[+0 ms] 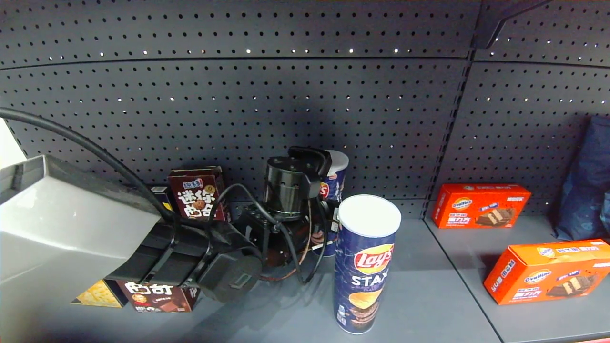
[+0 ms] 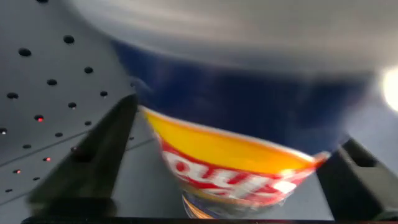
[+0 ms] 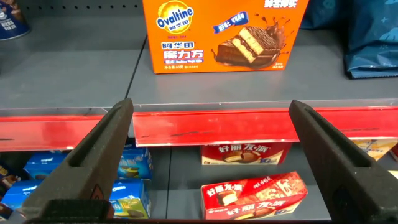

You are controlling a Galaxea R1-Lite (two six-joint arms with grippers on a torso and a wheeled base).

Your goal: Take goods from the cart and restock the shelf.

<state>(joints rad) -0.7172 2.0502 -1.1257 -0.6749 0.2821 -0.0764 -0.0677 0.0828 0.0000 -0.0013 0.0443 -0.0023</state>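
Observation:
A dark blue chips can [image 1: 335, 178] with a white lid stands upright at the back of the grey shelf [image 1: 424, 295], against the pegboard. My left gripper [image 1: 321, 191] is open at it; in the left wrist view the can [image 2: 236, 168] sits between the two dark fingers [image 2: 93, 162]. A second, matching chips can [image 1: 364, 267] stands free in front, nearer the shelf edge. My right gripper [image 3: 211, 162] is open with nothing between its fingers, level with the shelf's red front strip [image 3: 211, 124].
Two orange snack boxes [image 1: 479, 205] [image 1: 548, 271] and a dark blue bag [image 1: 588, 181] lie on the right bay. A brown cookie box [image 1: 198, 193] stands behind the left arm, and two more boxes [image 1: 159, 295] lie at the front left. The lower shelf holds red boxes [image 3: 255, 196].

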